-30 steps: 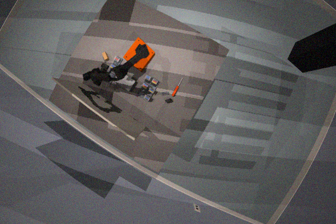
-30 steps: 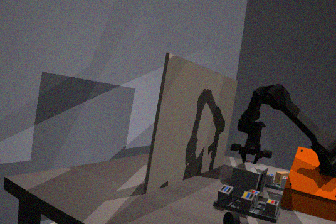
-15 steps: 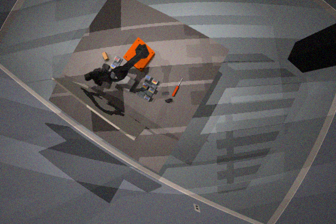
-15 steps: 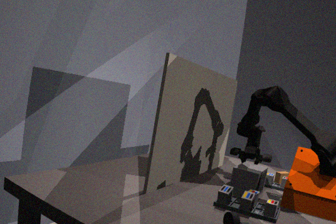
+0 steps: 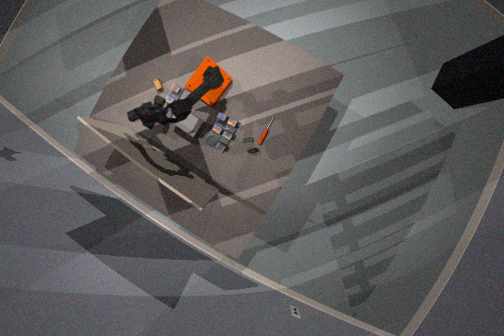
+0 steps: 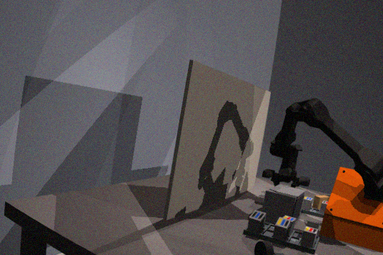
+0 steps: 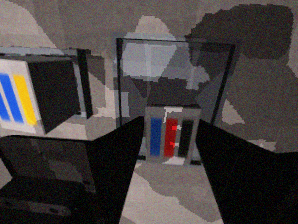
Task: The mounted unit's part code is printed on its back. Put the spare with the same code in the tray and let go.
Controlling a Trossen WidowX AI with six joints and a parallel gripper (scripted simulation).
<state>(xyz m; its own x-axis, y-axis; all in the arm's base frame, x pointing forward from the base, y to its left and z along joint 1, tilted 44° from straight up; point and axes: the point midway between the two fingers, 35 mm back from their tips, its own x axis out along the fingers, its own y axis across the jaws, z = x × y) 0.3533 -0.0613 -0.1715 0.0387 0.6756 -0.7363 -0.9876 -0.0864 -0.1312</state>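
Note:
A grey spare with blue, red and black stripes (image 7: 172, 134) stands at the near end of the flat tray (image 7: 175, 41) in the wrist view. My gripper (image 7: 168, 122) has just parted around it; one finger is on each side, very close to its walls. In the exterior view the fingertips are hidden behind a large grey box. Another unit with blue and yellow stripes (image 7: 17, 97) sits in a rack on the left of the wrist view. Several striped units stand on the rack (image 6: 269, 235) in front of the box. No printed code is readable.
The large grey box (image 5: 189, 123) (image 6: 282, 203) stands close to the arm. A tall beige panel (image 6: 214, 93) stands behind. The orange base (image 5: 197, 81) (image 6: 339, 200), an orange-handled screwdriver (image 5: 263, 136) and a small tan block (image 5: 158, 84) (image 6: 320, 201) are also there.

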